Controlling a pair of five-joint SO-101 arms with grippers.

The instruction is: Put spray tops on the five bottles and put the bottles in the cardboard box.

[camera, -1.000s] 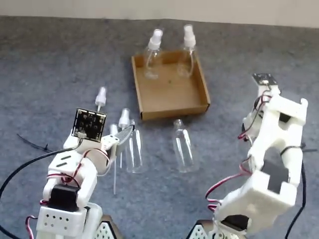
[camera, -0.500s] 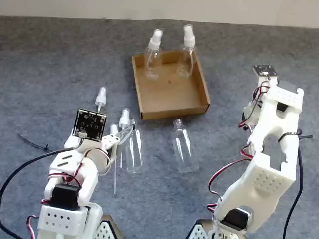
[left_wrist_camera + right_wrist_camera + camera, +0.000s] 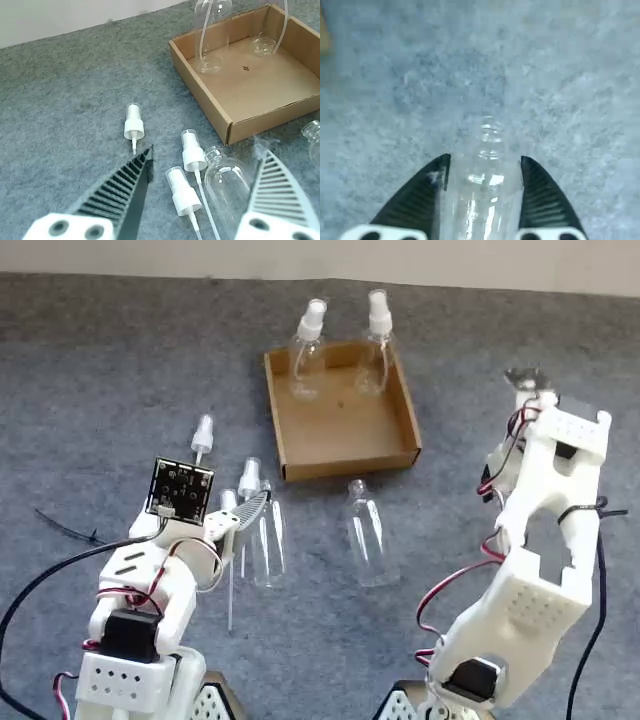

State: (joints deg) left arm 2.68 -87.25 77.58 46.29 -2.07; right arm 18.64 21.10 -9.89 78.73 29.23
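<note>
– grey carpet [image 3: 120, 360] over the whole table, pale strip of wall at the far edge. biggest thing on it?
– cardboard box [image 3: 345, 458], open, past the middle. holds a first capped bottle [image 3: 305, 365] and a second capped bottle [image 3: 372, 355], both upright against its far wall.
– and the arms?
– right arm [image 3: 540, 540] reared up tall, off to one side of the box. right gripper [image 3: 485, 159] clamped on a bare bottle [image 3: 485, 200], neck straight out past the fingertips, mouth open, no top. left arm [image 3: 150, 590] folded low; left gripper [image 3: 207, 155] spread wide, grasping nothing.
– left on the carpet?
– middle bottle [image 3: 368, 535] flat on its side just before the box front. near bottle [image 3: 227, 185] flat too, between the spread left fingers. then three loose tops: far spray top [image 3: 134, 125], second spray top [image 3: 192, 150], third spray top [image 3: 182, 197].
– what matters for the next move?
– tops just under the left gripper, well apart from the held bottle, so likely the left arm's job. heads toward the box, thin tubes trailing back toward the left arm. probably needs a pinch at a head, then the tube lined up with that open neck.
</note>
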